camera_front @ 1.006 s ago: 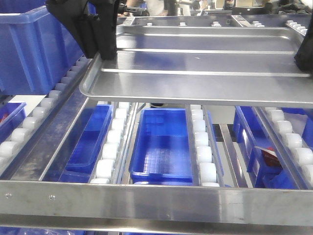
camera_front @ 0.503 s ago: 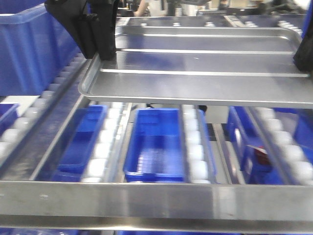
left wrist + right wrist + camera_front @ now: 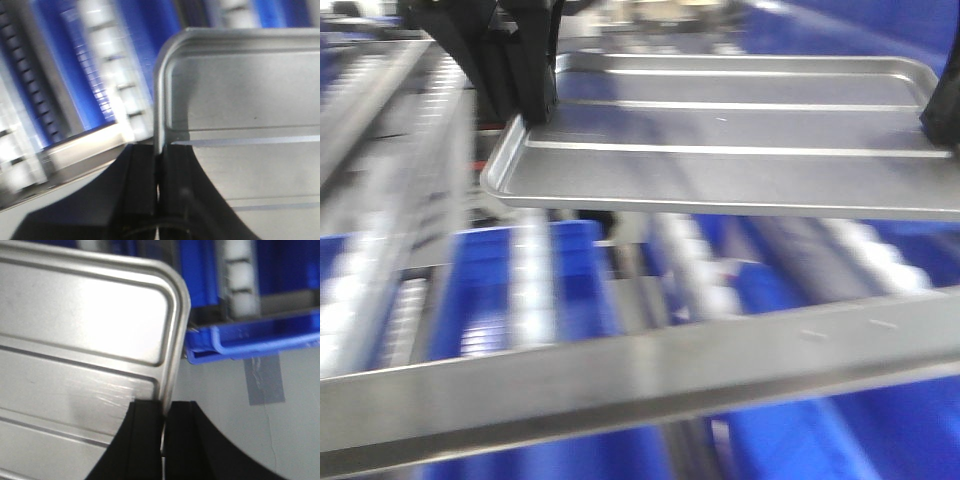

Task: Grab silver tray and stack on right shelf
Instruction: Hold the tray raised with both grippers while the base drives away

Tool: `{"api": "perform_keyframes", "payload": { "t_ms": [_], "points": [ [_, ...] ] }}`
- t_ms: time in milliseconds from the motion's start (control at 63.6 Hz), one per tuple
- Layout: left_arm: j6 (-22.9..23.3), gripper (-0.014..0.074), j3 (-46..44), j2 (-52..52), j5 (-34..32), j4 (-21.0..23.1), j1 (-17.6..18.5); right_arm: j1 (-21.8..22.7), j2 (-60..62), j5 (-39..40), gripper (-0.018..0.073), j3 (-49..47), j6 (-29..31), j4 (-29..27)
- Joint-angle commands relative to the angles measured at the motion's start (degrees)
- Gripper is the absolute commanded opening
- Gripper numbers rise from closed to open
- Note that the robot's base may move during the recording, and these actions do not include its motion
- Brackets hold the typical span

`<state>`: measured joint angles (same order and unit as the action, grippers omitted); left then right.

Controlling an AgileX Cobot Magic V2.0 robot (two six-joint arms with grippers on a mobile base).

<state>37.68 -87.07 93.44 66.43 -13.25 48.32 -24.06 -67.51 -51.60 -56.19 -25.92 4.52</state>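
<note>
tray (image 3: 740,125) spans between both grippers, left gripper (image 3: 158,157) clamped on left rim near corner, right gripper (image 3: 164,412) clamped on right rim

One silver tray (image 3: 740,125), two sets of jaws — blue bins (image 3: 280,335) blurred

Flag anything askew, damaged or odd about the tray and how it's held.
Nothing serious. The silver tray hangs about level, its rim pinched at either end by the left gripper and right gripper. Faint scuff marks show on its base near the right grip; the rack is too blurred to judge.
</note>
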Motion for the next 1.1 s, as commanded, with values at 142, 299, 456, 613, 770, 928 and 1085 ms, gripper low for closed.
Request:
{"api": "perform_keyframes", "payload": {
  "t_ms": [142,299,456,613,770,928,1085],
  "points": [
    [-0.8,-0.0093,-1.7,-2.3,-0.4,-1.8,0.5,0.0,1.5,2.1,0.0057,-1.7,1.3,1.5],
    [-0.8,-0.0093,-1.7,-2.3,-0.4,-1.8,0.5,0.0,1.5,2.1,0.0057,-1.7,1.3,1.5],
    [-0.8,-0.0093,-1.7,-2.3,-0.4,-1.8,0.5,0.0,1.5,2.1,0.0057,-1.7,1.3,1.5],
    [-0.8,-0.0093,-1.7,-2.3,-0.4,-1.8,0.5,0.0,1.5,2.1,0.0057,-1.7,1.3,1.5],
    [-0.8,-0.0093,-1.7,-2.3,-0.4,-1.8,0.5,0.0,1.5,2.1,0.0057,-1.7,1.3,1.5],
    [-0.8,-0.0093,-1.7,-2.3,-0.4,-1.8,0.5,0.0,1.5,2.1,0.0057,-1.7,1.3,1.5],
    [-0.8,-0.0093,-1.7,-2.3,-0.4,-1.8,0.5,0.0,1.5,2.1,0.0057,-1.7,1.3,1.5]
  ]
}}
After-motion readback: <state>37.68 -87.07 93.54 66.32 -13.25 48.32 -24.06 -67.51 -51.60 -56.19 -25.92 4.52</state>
